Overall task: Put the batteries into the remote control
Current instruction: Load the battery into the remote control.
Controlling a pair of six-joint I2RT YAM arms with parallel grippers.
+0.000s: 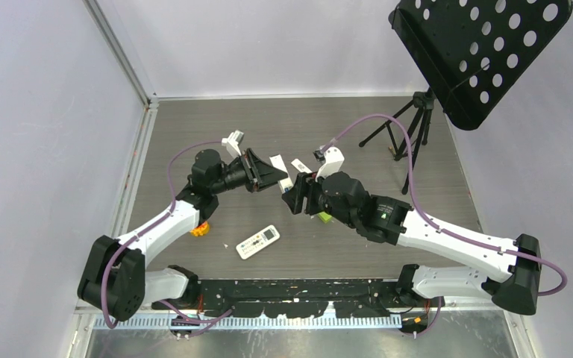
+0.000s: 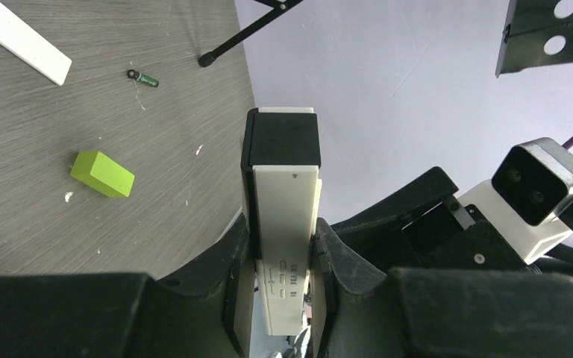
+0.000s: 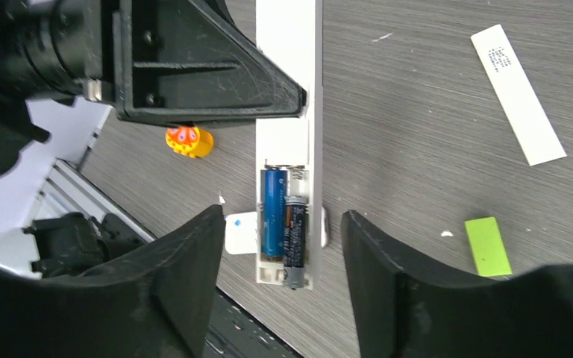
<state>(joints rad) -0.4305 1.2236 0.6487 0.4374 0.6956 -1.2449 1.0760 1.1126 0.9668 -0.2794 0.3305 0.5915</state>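
My left gripper is shut on a white remote control and holds it above the table; it also shows in the top view. In the right wrist view the remote shows its open battery bay. A blue battery lies seated in the bay. A dark battery lies beside it, its grey end overlapping the bay's end wall. My right gripper is open, one finger on each side of the bay's end, touching nothing. A third small battery lies on the table.
A bright green block and a white strip lie on the table. A second white remote lies near the front edge, and an orange toy to the left. A tripod with a black perforated stand is at the back right.
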